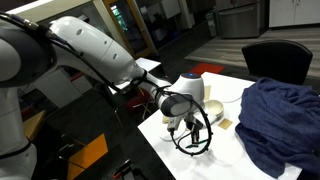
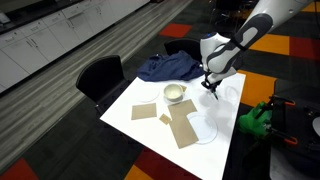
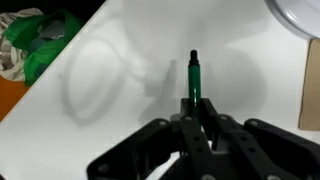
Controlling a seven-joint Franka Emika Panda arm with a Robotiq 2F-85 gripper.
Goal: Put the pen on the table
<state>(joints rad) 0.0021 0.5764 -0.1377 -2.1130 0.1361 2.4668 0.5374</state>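
Observation:
The dark green pen [image 3: 193,78] sticks out from between my gripper's fingers [image 3: 196,112] in the wrist view, and the fingers are shut on it. It hangs over the white table [image 3: 120,110], which shows the gripper's shadow. In both exterior views the gripper [image 1: 192,133] [image 2: 209,84] hovers just above the tabletop [image 2: 225,110] beside the small bowl [image 2: 175,94]. The pen itself can just be made out in the exterior views.
A dark blue cloth [image 1: 280,115] [image 2: 168,68] lies on the table. Tan cardboard pieces [image 2: 183,127] lie near the bowl. A black chair [image 2: 100,75] stands at the table's side. A green object [image 3: 45,45] [image 2: 255,120] sits past the table's edge.

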